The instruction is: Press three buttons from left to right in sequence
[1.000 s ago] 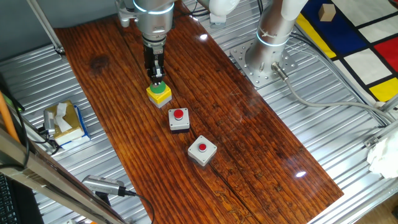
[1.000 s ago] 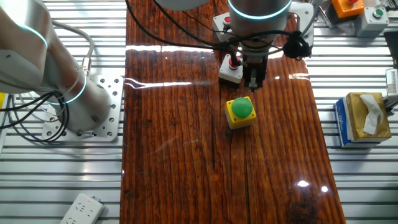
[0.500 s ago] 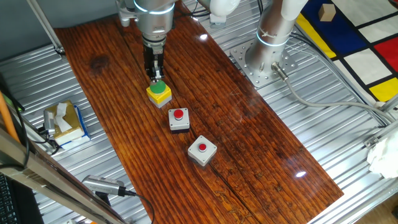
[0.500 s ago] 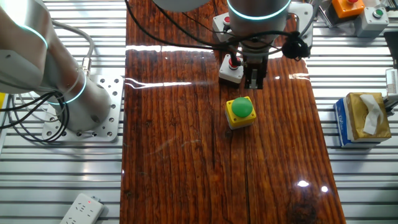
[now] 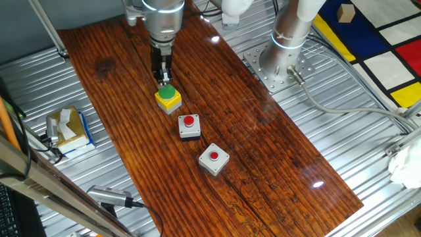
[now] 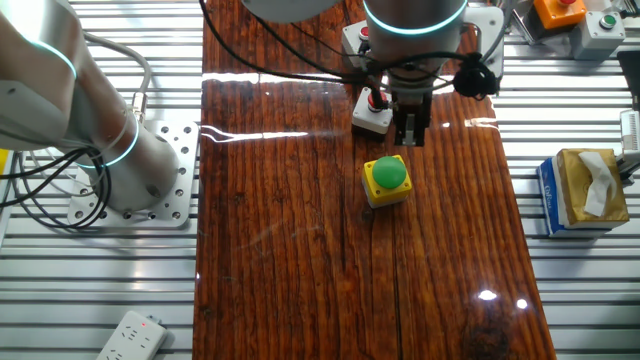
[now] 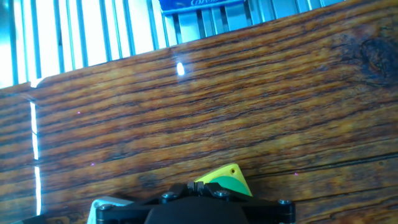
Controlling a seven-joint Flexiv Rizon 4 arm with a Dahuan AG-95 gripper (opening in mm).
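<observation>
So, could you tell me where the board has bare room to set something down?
Bare wood lies between the buttons and the arm base, and past the grey button. It is crowded where the gripper hangs over the yellow button.

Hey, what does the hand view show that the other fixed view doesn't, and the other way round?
Only the hand view shows the wood grain close up.

Only the other fixed view shows the pincer above the table, the white-and-black button box, a second robot arm and a power strip.

Both show the yellow box with the green cap on the wooden board.
</observation>
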